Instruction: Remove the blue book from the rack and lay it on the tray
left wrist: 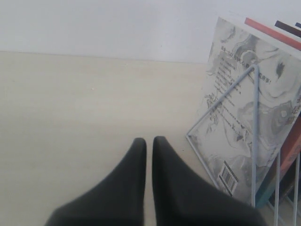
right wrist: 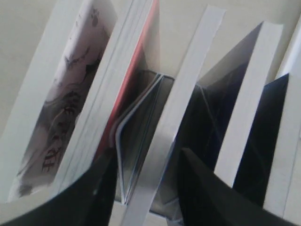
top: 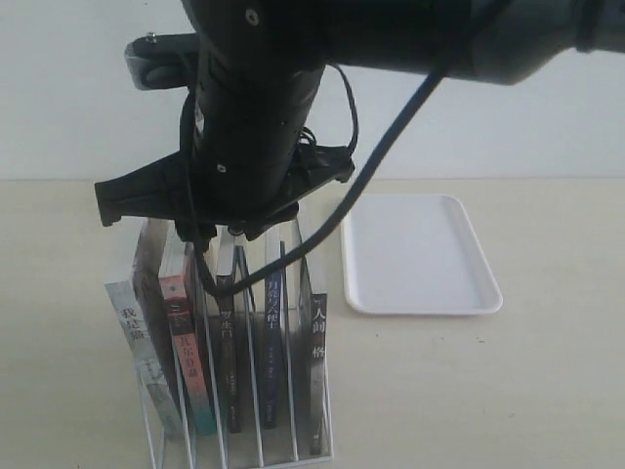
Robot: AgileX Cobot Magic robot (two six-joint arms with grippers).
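Right gripper (right wrist: pixel 148 155), jaws parted, I hold over the books (right wrist: pixel 188 94) in the rack (left wrist: pixel 255 141), gripping nothing. Left gripper (left wrist: pixel 149 140) is closed and empty beside it; blue book (top: pixel 273 332) stands racked.

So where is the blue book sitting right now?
In the exterior view, the blue book stands upright in the rack at lower left, between a black-spined book and another; the tray lies to its right.

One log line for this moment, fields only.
phase: reach | right pincer: open, over rack, holding nothing | left pincer: shut, beside rack | blue book: in rack | tray: no book
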